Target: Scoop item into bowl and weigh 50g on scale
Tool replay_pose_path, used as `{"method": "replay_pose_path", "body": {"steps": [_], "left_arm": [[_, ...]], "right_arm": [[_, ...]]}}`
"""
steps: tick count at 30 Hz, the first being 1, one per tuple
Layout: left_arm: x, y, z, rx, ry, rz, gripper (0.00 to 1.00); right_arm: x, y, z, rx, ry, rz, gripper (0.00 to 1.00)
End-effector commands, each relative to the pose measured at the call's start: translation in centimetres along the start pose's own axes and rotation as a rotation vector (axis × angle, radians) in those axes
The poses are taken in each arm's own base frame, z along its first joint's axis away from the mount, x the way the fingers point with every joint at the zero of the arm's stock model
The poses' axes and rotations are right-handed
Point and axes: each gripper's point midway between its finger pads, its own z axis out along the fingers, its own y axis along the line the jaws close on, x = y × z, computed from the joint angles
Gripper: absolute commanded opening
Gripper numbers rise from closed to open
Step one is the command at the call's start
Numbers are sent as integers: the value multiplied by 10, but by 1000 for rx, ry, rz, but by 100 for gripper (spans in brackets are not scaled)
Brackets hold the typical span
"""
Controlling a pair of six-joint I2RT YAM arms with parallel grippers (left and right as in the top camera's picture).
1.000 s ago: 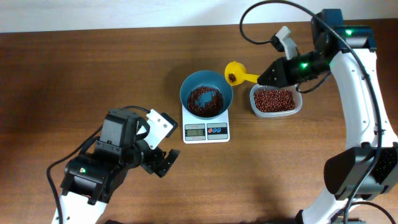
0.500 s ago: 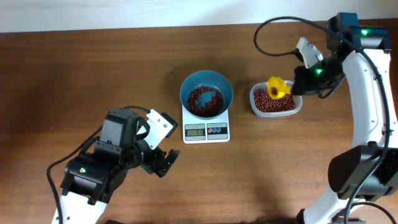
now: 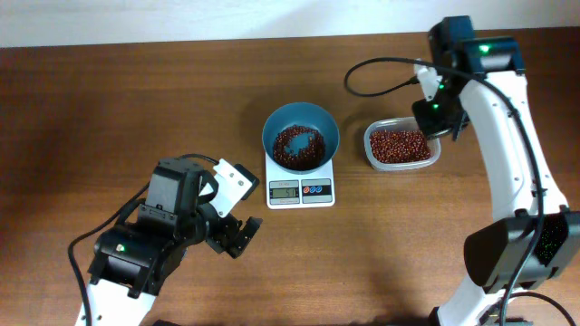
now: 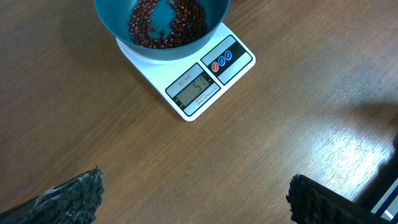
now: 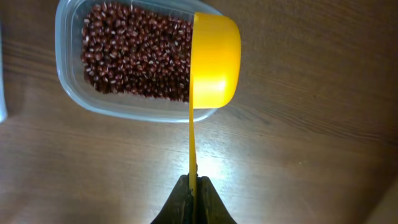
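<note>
The teal bowl (image 3: 301,136) stands on the white scale (image 3: 301,189) and holds a layer of red-brown beans (image 4: 165,22). More beans (image 5: 134,56) fill the clear tub (image 3: 401,145) to its right. My right gripper (image 5: 193,186) is shut on the thin handle of a yellow scoop (image 5: 214,59), which is turned on its side over the tub's right end. In the overhead view the right arm hides the scoop. My left gripper (image 4: 196,205) hangs open over bare wood in front of the scale (image 4: 205,81), its fingers (image 4: 71,196) wide apart with nothing between them.
The scale's display and its blue and red buttons (image 4: 221,60) face the front. The left arm (image 3: 159,235) sits at the front left of the wooden table (image 3: 109,109). A black cable (image 3: 381,68) loops from the right arm above the tub.
My right gripper has carried the yellow scoop from the bowl's right rim back over the tub to its right end. The left arm has not moved.
</note>
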Motion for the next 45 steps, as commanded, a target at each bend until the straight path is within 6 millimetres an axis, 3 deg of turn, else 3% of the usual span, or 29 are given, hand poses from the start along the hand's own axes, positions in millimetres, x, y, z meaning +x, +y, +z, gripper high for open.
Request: {"method": "replay_pose_path", "body": {"steps": [1,9,12,14,18,21,29,36,45], "left_arm": [[-2,-3,0,15,-8,22,99],[-2,-3,0,15,-8,22,99],[-2,-3,0,15,-8,22,99],[-2,-3,0,15,-8,22,99],[-2,-3,0,14,-8,22,99],[-2,-3,0,15,-8,22,99],[-2,-3,0,15,-8,22,99],[-2,-3,0,15,-8,22,99],[-2,-3,0,15,-8,22,99]], "right_arm": [[-1,2,-9,78,-9,-15,4],[0,15,-2,75,10,-30,4],[-2,20,-11,34,-21,-20,4],[-12,26,-28,-17,-89,-11,4],[-39,46,-81,-174,-288,-69,4],[-58,70,-98,-320,-400,-131,4],[-72,111,-77,-527,-365,-207,4],[-75,152,-58,-553,-310,-325,4],[-80,169,-32,-543,-262,-392,4]]}}
